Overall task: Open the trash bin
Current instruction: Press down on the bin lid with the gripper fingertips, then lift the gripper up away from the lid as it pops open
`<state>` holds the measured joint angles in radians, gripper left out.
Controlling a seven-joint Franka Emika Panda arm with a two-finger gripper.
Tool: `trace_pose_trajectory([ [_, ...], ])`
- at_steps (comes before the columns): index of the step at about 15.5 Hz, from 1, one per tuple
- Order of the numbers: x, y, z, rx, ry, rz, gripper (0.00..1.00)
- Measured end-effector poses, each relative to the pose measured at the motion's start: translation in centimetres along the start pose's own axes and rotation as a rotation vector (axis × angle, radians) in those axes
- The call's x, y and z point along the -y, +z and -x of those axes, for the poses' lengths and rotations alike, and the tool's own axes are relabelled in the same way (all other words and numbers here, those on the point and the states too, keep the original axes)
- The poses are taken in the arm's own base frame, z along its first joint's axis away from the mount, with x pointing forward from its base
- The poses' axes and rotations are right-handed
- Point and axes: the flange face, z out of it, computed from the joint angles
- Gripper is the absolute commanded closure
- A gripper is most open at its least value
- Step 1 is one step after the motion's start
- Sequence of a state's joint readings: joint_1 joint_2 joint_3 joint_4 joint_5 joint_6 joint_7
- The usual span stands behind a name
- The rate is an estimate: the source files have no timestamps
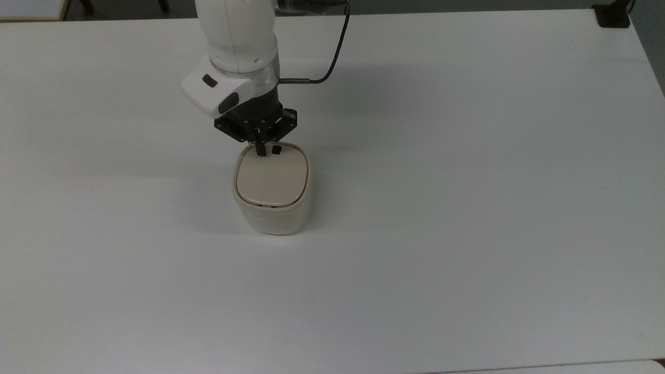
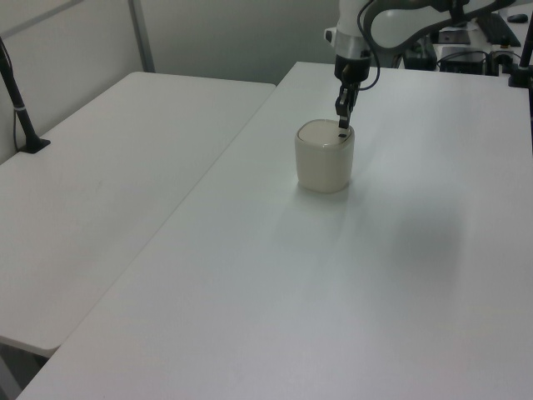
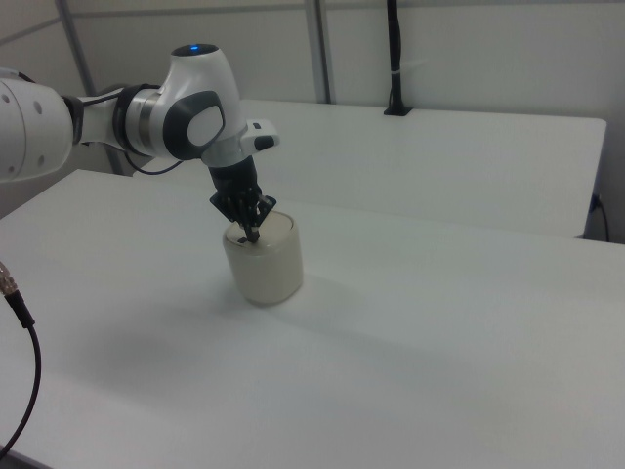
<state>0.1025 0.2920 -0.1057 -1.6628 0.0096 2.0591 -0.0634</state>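
The white arm reaches in from the top edge of the top view, its last link running down toward the wrist, where a white housing juts out to the top view's left. A dark cable loops off the wrist to the top view's right. Below the wrist hangs the black claw (image 1: 260, 150), pointing straight down, its two fingers pressed together into a single narrow tip. In the left view the claw (image 2: 342, 125) hangs vertical under the bent arm. In the right view the claw (image 3: 251, 234) points downward beneath the rounded grey-and-white joint.
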Motion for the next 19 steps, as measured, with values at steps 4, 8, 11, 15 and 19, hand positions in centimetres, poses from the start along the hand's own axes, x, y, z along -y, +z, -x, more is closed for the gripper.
trace_pose_trajectory([
  [4,0.8,0.5,-0.2,0.005,-0.002,0.000,1.00],
  [8,0.9,0.5,-0.2,0.004,0.000,0.000,1.00],
  [11,0.9,-0.1,-0.4,-0.008,0.002,0.000,0.85],
  [15,-0.4,-5.3,1.1,0.013,0.024,-0.007,0.11],
  [19,-1.2,-12.2,5.1,0.066,0.037,-0.024,0.00],
])
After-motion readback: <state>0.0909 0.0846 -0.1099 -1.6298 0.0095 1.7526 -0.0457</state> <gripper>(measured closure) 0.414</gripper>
